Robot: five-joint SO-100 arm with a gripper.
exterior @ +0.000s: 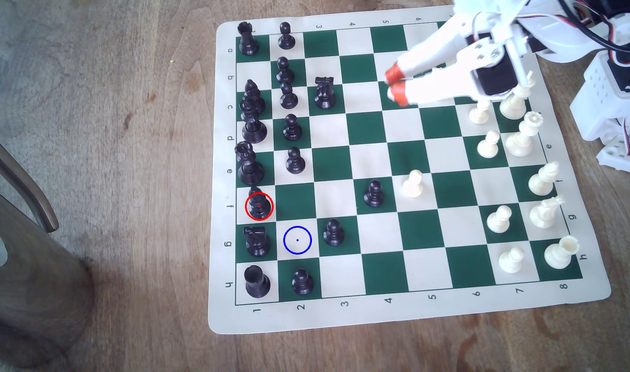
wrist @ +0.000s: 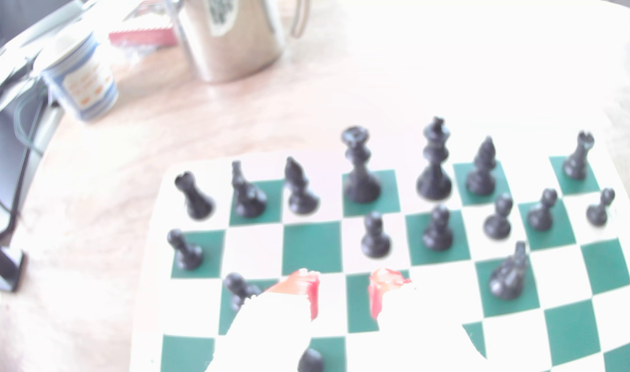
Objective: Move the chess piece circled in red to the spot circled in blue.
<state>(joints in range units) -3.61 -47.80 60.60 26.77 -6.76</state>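
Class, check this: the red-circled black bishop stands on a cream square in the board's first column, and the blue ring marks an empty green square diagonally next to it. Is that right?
Not quite. The blue ring marks a cream-white square, not green, as the exterior view shows. The black bishop does stand on a cream first-column square, diagonally adjacent, and the ringed square is empty.

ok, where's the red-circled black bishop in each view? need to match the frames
Exterior view: black bishop stands on a cream square in column 1, along the board edge at the exterior view's left, inside the red ring.
Wrist view: the same bishop stands in the black back row on a cream square, between a knight and a tall crowned piece.
Shared landmark: the black knight on the green square right beside it.
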